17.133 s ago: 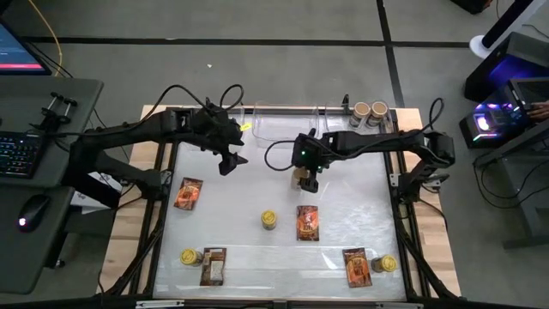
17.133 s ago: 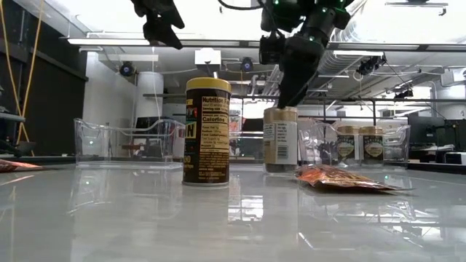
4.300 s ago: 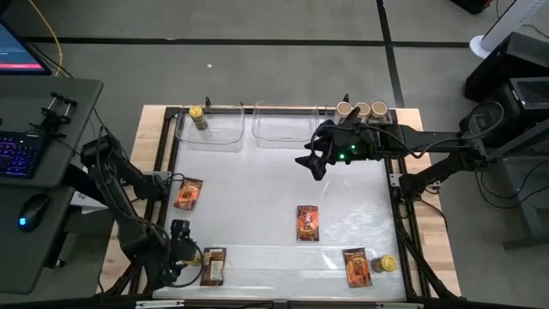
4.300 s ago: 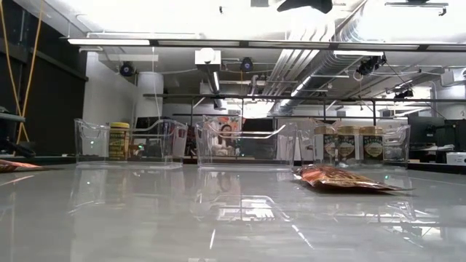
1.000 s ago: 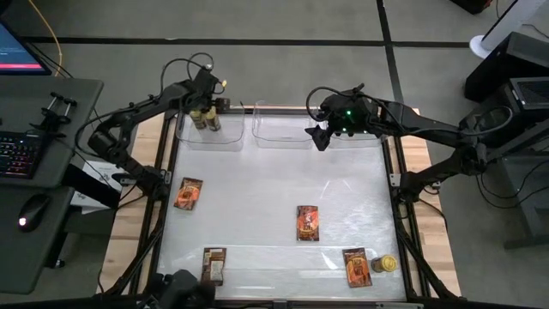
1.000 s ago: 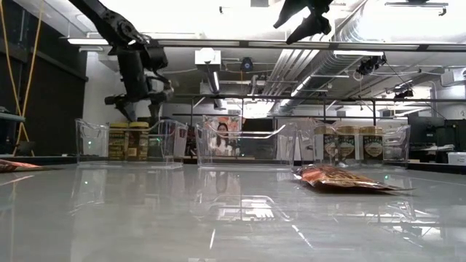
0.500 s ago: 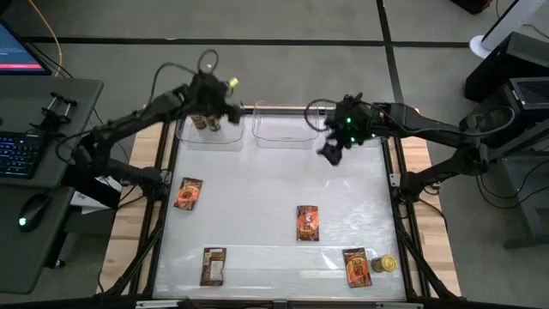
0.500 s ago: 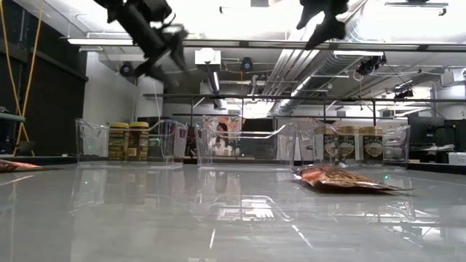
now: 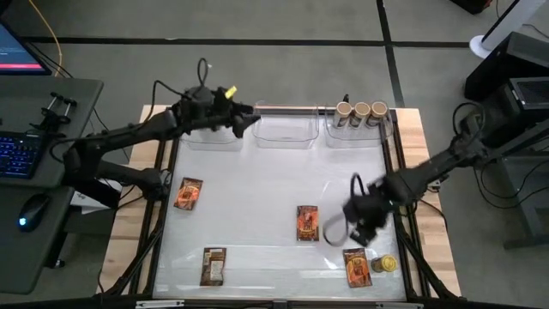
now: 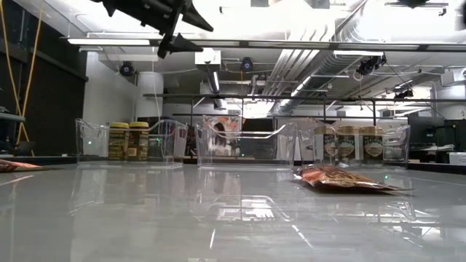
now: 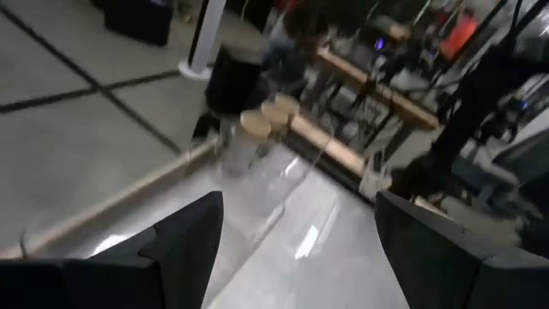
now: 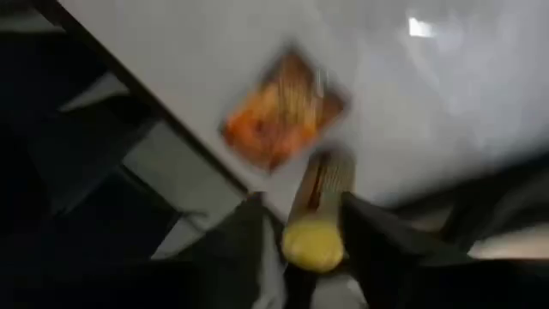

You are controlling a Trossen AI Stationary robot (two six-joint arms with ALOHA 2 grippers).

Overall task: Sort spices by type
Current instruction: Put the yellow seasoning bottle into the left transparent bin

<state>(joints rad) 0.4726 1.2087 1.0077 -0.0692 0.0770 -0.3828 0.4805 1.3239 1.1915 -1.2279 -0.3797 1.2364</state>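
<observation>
The right gripper (image 9: pixel 367 225) has swung from the far bins down to the near right corner, hovering above the yellow-lidded jar (image 9: pixel 386 264) and the packet (image 9: pixel 358 267) beside it; its wrist view alone shows that jar (image 12: pixel 319 219) in line between the dark fingers (image 12: pixel 244 245), spread apart and not touching it. More packets lie at near left (image 9: pixel 212 265), centre (image 9: pixel 307 222) and left (image 9: pixel 188 193). No label is legible; the low and right wrist views show the jars' dark printed labels. Far back, two yellow-lidded jars (image 10: pixel 127 140) stand in the left bin (image 9: pixel 206 140), three tan-lidded jars (image 9: pixel 361 111) in the right bin (image 9: pixel 386 129). The left gripper (image 9: pixel 247 123) has lifted off that left bin towards the middle bin (image 9: pixel 283 137), fingers (image 11: pixel 184 240) apart, empty.
</observation>
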